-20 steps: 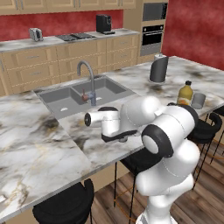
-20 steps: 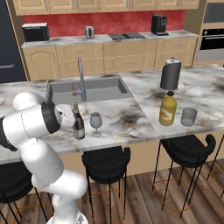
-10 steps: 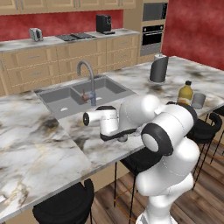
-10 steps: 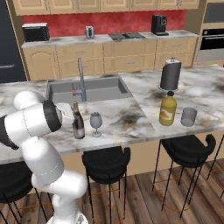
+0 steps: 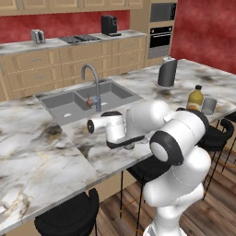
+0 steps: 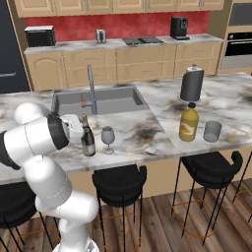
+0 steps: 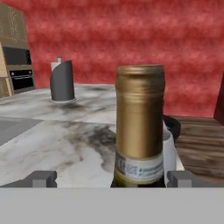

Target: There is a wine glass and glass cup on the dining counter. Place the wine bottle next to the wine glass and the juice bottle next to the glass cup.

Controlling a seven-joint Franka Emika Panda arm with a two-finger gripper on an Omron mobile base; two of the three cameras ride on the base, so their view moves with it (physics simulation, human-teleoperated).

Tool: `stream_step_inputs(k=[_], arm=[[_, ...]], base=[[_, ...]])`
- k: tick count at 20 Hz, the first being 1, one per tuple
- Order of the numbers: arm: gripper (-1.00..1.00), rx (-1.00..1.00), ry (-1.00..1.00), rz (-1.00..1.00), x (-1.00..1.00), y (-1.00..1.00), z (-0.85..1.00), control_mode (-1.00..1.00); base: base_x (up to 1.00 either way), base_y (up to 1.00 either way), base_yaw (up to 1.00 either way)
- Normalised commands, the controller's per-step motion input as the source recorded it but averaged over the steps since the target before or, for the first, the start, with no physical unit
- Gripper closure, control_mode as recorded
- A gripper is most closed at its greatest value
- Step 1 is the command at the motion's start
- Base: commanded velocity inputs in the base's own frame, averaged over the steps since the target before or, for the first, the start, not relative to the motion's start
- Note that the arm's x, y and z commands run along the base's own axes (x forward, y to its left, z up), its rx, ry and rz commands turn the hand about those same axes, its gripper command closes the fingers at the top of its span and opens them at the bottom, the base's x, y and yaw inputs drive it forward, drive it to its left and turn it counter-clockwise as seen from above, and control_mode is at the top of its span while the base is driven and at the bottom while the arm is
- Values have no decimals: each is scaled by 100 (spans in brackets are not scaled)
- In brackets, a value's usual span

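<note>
The wine bottle [image 6: 88, 140] stands upright on the dining counter [image 6: 147, 132], just left of the wine glass [image 6: 108, 138]. My gripper [image 6: 83, 129] is level with the bottle's neck and open. In the hand view the gold top of the wine bottle [image 7: 140, 127] rises between my spread fingertips [image 7: 43, 178], which do not touch it. The wine glass [image 7: 169, 151] peeks out behind it. Further right stand the juice bottle [image 6: 188, 124] and the glass cup [image 6: 212, 131], close together. From the left, the juice bottle [image 5: 195, 98] and glass cup [image 5: 209, 106] show past my arm.
A tall dark cylinder with a silver top [image 6: 191, 84] stands behind the juice bottle. The grey sink [image 6: 101, 101] with its faucet [image 6: 91, 88] lies behind the wine bottle. Black stools [image 6: 119, 181] line the counter's near edge.
</note>
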Motion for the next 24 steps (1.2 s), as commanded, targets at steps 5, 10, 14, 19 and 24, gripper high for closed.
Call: stream_step_inputs(k=[5,10,14,19,24], arm=[[-100,2,-6,-6,-10,13,-13,-100],[-100,4,-4,-7,-10,17,-11,-100],[-100,4,-2,-9,-5,9,-4,-100],[-100,3,0,-8,0,0,-5,-100],[-100,4,0,-5,-14,3,-4,-100]], base=[[0,0,0],[0,0,0],[0,0,0],[0,0,0],[0,0,0]])
